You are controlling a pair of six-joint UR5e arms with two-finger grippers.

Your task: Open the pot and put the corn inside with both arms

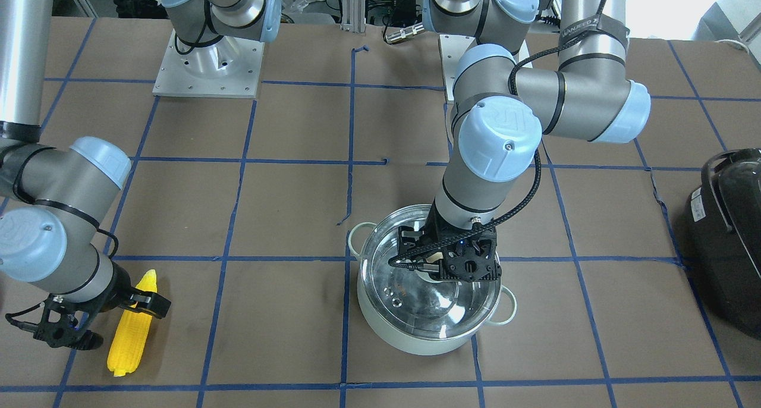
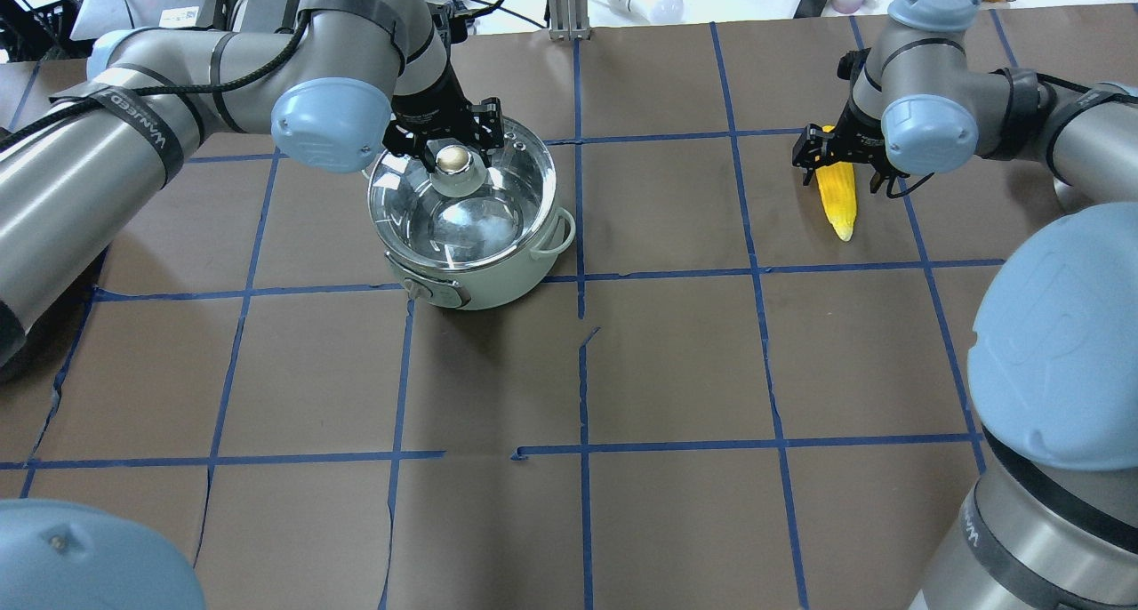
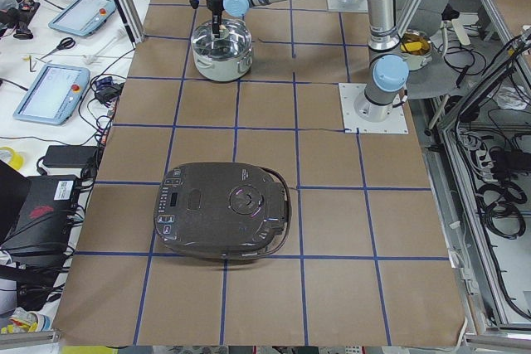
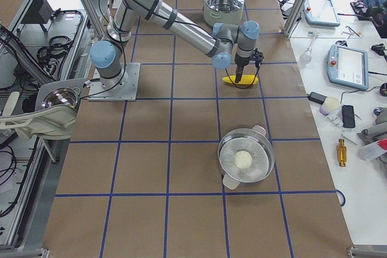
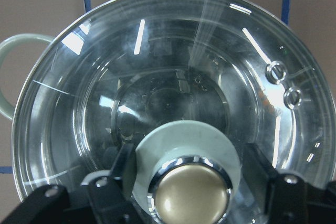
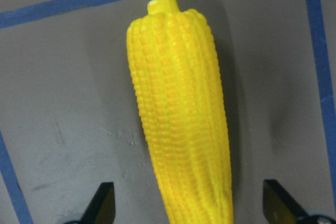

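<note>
The pale mint pot (image 1: pixel 416 339) stands at mid-table with its glass lid (image 1: pixel 410 295) on; it also shows in the overhead view (image 2: pixel 484 281). My left gripper (image 2: pixel 449 139) is down over the lid, open, a finger on each side of the brass knob (image 5: pixel 191 195) without closing on it. The yellow corn (image 1: pixel 131 330) lies flat on the table, also seen from overhead (image 2: pixel 837 196). My right gripper (image 6: pixel 191 208) is open and low over the corn (image 6: pixel 181 119), one fingertip (image 6: pixel 102 205) on each side of its middle.
A large black appliance (image 1: pixel 728 241) sits on the table toward the robot's left end. A steel pan with a white lump (image 4: pixel 245 158) sits toward the right end. Blue tape lines grid the brown table.
</note>
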